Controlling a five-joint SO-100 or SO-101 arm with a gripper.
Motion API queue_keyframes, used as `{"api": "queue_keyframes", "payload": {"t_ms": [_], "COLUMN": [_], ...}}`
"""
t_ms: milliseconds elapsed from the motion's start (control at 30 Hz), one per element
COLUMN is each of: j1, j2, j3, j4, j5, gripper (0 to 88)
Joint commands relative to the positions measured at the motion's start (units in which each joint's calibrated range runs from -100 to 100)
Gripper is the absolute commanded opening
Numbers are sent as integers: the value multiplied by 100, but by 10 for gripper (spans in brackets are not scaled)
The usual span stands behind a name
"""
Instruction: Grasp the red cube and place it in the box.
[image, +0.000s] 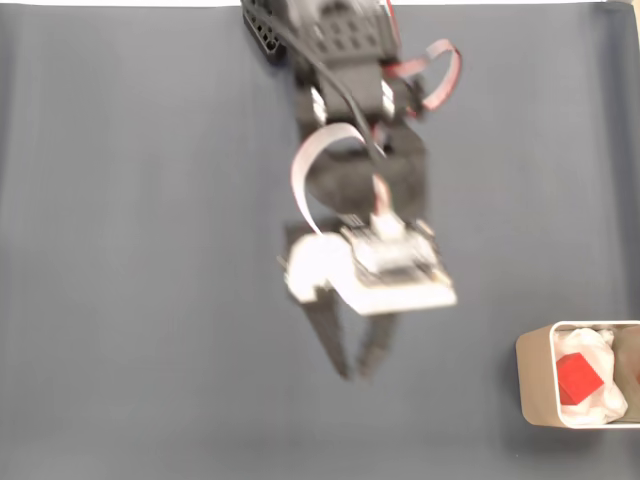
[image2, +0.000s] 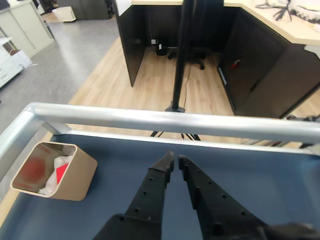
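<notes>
The little smooth red cube (image: 578, 379) sat inside the beige round-cornered box (image: 534, 378) on crumpled white paper (image: 606, 398), while the black gripper (image: 355, 374), jaws nearly closed and holding nothing, hung well apart over the dark blue mat (image: 140, 250).

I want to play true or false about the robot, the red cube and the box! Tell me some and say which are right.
1. The red cube is inside the box. True.
2. The gripper is holding the red cube. False: nothing is between its fingers, and the cube lies in the box, away from them.
3. The box has white paper in it. True: the crumpled white paper lies around the cube.
4. In the fixed view, the box sits at the top left of the table. False: it sits at the bottom right edge of the dark table.
5. The fingers are spread wide open. False: their tips are close together, almost touching.
</notes>
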Motion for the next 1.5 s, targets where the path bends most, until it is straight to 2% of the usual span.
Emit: {"api": "queue_keyframes", "payload": {"t_ms": [0, 400, 600, 867, 1000, 1467], "j1": [253, 62, 83, 76, 19, 55], "j2": [-2074, -6744, -8443, -9179, -9179, -9179], "j3": [2173, 7793, 9226, 9819, 9819, 9819], "j4": [-454, -602, 660, 2800, 3423, 3652], "j5": [-49, -34, -59, -127, -181, -127], "gripper": [0, 0, 0, 0, 0, 0]}}
